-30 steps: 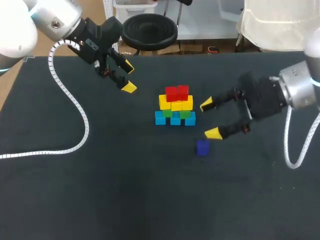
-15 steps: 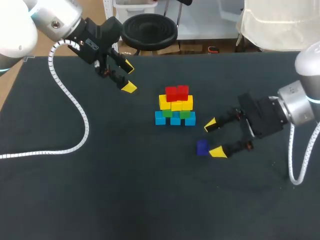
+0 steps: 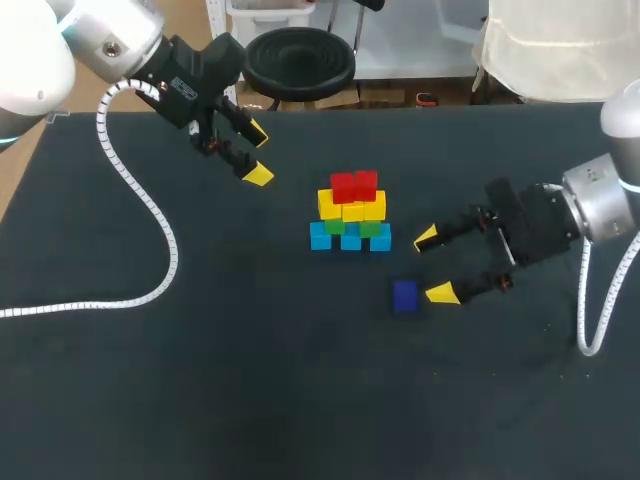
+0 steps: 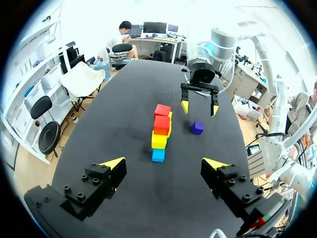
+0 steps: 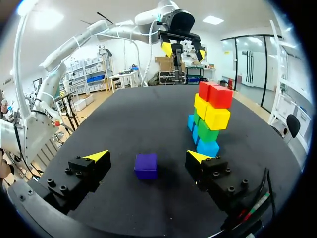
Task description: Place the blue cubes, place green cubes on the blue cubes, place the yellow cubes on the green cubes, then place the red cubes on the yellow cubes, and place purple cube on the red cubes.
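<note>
place: robotics lab, probably | evidence: left arm (image 3: pixel 110 40), right arm (image 3: pixel 600 195), black worktable (image 3: pixel 250 380)

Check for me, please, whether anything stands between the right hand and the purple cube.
Nothing visible does. The purple cube lies alone on the black table, ahead of the open right hand, with only bare surface between them. The cube stack stands off to the side.

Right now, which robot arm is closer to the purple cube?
Right. The right arm has its open jaws just short of the purple cube, which lies on the table ahead of them. The left arm holds its open jaws far off, beyond the cube stack.
</note>
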Robot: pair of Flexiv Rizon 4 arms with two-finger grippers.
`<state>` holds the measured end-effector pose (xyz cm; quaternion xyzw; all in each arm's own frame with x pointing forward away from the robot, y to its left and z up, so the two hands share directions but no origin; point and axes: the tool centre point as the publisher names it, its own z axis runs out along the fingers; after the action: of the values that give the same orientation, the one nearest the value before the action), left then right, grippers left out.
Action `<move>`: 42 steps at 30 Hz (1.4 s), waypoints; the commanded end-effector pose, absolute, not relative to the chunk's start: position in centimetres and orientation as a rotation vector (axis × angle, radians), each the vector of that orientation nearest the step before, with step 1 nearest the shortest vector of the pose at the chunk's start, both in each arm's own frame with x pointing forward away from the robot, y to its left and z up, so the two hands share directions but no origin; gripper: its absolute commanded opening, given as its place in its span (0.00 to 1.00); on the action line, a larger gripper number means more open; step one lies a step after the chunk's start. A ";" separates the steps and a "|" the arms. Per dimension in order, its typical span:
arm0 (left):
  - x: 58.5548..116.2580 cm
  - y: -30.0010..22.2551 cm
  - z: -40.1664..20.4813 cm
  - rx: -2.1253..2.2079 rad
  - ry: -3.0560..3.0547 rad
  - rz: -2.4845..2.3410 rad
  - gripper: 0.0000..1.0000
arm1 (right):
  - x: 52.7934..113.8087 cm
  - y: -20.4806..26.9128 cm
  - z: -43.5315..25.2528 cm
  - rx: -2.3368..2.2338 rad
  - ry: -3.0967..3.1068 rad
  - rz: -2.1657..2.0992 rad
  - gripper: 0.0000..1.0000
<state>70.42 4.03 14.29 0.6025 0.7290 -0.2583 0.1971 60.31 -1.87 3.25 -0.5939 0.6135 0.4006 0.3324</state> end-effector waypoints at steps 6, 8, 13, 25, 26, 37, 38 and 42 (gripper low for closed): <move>70.4 4.0 14.3 1.686 2.045 -0.719 1.00 | 60.2 -1.5 3.1 -1.573 1.611 1.044 1.00; 70.4 4.0 14.3 1.686 2.045 -0.719 1.00 | 60.2 -1.0 2.5 -1.584 1.613 1.093 1.00; 70.4 4.0 14.3 1.686 2.045 -0.719 1.00 | 59.8 -0.3 2.1 -1.608 1.608 1.127 1.00; 70.4 4.0 14.3 1.686 2.045 -0.719 1.00 | 60.7 -0.7 -0.7 -1.620 1.626 1.173 1.00; 70.4 4.0 14.3 1.686 2.045 -0.719 1.00 | 60.9 -0.6 -0.8 -1.620 1.626 1.176 1.00; 70.4 4.0 14.3 1.686 2.045 -0.719 1.00 | 61.6 0.9 -0.8 -1.671 1.624 1.164 1.00; 70.4 4.0 14.3 1.686 2.045 -0.719 1.00 | 61.5 1.0 -0.8 -1.673 1.629 1.159 1.00; 70.4 4.0 14.3 1.686 2.045 -0.719 1.00 | 61.3 1.0 -1.1 -1.669 1.661 1.148 0.61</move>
<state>70.42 4.03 14.29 0.6025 0.7290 -0.2583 0.1971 61.60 0.85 -1.12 -0.6160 0.6087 0.4283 0.2581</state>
